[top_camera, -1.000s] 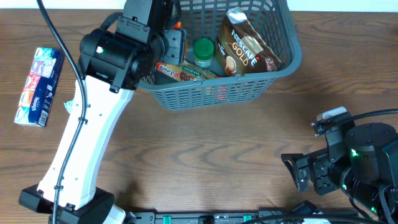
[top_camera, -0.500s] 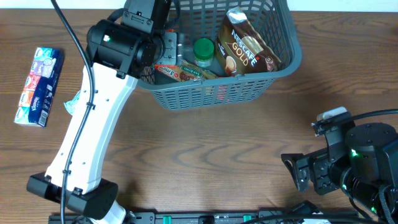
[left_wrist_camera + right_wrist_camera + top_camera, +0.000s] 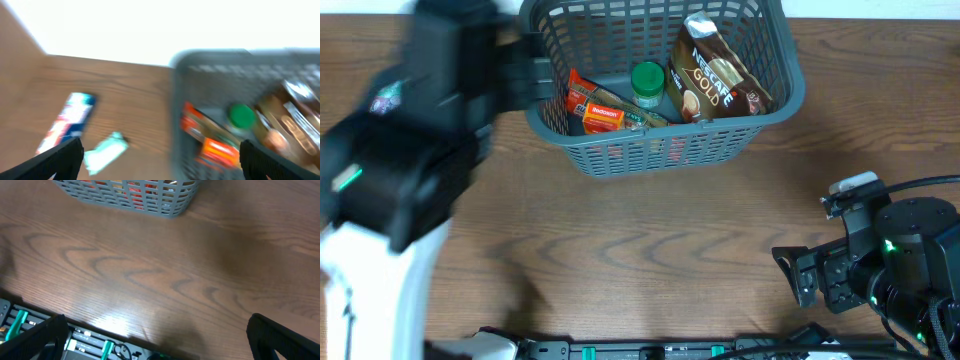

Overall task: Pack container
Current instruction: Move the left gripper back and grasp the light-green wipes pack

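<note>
While the large dark grey slotted plastic basket [image 3: 660, 150] sits midway along the brown wooden table's [image 3: 650, 250] far edge (gold coffee pouch [image 3: 715, 75], green-lidded jar [image 3: 647, 80], orange snack bars [image 3: 600, 115] inside), the left gripper [image 3: 161, 157] hangs by its left wall, spread wide, empty. Near the front right corner, the right gripper [image 3: 157, 335] gapes empty too.

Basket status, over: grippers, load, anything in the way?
Left gripper open, empty, left of basket. Right gripper open, empty, over table. Basket holds coffee pouch, green-lidded jar, snack bars. Tissue pack outside, left.
</note>
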